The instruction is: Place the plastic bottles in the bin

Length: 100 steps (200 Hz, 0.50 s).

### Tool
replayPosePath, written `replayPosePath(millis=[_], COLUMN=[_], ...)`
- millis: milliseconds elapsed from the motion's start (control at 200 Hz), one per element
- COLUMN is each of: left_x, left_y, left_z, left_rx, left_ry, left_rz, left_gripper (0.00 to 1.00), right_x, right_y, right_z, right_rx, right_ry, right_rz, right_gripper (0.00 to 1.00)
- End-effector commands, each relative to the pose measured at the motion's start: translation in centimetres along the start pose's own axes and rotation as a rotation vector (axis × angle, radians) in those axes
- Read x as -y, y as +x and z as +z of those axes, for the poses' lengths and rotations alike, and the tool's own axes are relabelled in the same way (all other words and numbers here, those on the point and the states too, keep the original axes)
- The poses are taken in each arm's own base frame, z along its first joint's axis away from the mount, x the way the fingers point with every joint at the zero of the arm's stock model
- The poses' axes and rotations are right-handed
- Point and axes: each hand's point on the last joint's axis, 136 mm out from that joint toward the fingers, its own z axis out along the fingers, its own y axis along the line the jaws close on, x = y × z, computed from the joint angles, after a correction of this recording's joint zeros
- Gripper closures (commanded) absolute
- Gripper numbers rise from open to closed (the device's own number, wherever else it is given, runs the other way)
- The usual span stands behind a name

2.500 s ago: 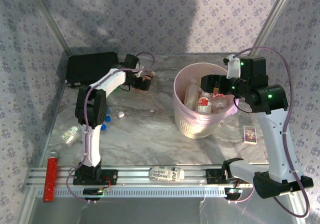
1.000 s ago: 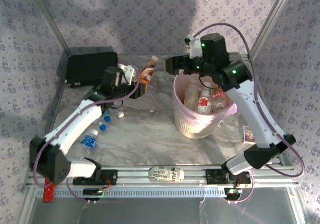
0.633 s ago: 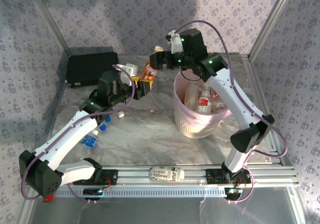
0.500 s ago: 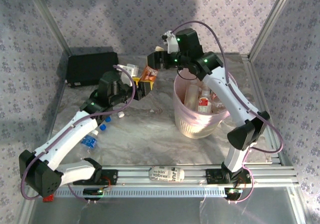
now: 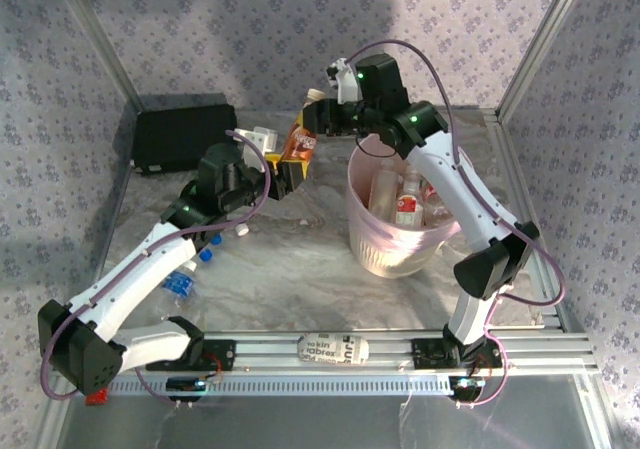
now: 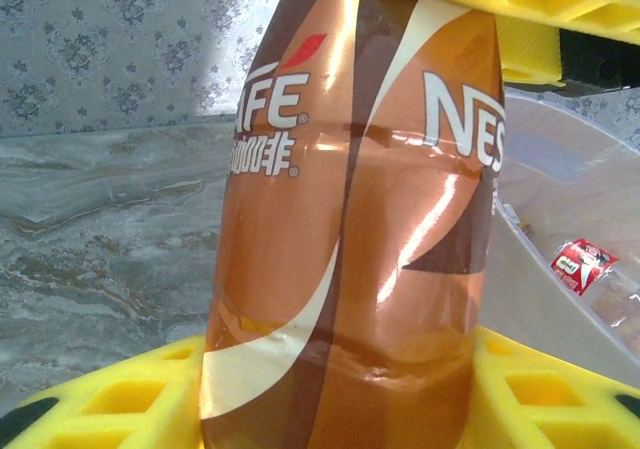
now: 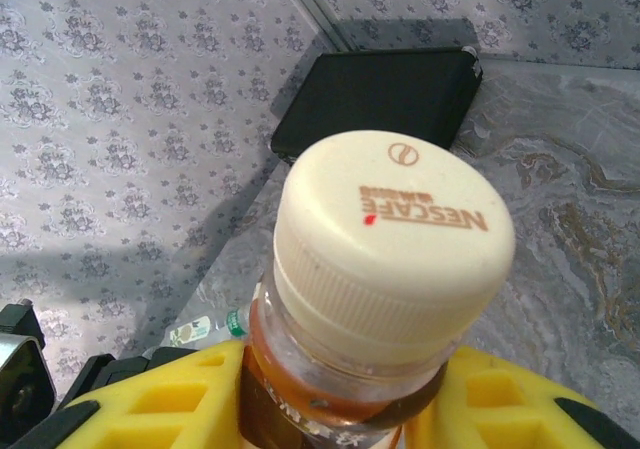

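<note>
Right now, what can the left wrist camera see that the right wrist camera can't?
Left wrist view: the shiny orange-brown label of the coffee bottle up close, and the wall of the pink bin just beside it.
Right wrist view: the cream cap from above, with the black case lying beyond it by the wall.
Both: that same coffee bottle pinched between yellow fingers, the left claw on its body and the right claw at its neck, plus the marble table.
</note>
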Motion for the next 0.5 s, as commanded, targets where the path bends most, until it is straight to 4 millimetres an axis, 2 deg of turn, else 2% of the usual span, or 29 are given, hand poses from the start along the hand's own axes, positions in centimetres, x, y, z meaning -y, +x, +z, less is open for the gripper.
replayPosePath(millis=[0,75,190,375,495], left_x=[1.6,1.6,0.3,-3.9,-8.3], left_y=[-0.5,-0.2,1.0,3.3,4.3], left_z=[-0.7,-0.9,-1.4,-2.8,-4.8], left_rx=[0.003,-0.008,-0.039,-0.083,-0.103], left_ry=[0.056,0.051,-0.008,-0.131,-0.283], left_rz=[0.003,0.0,-0.013,-0.121,-0.204], left_gripper=[0.27,0.14,0.09,0.09,0.09], right_x=[-0.6,-0.4,0.2,0.8,2.1], right_y=[-2.2,-2.8,-3.6,-5.1,-5.2], right_z=[-1.9,-2.7,-4.4,-8.9,-13.2], right_rx=[0.066,0.082,0.096,0.166,0.203], right_ry=[-0.004,0.007,0.033,0.079,0.16], right_rz=[-0.062,-0.069,-0.08,-0.098,-0.094], right_gripper=[0.62,0.62,0.62,0.62,0.62])
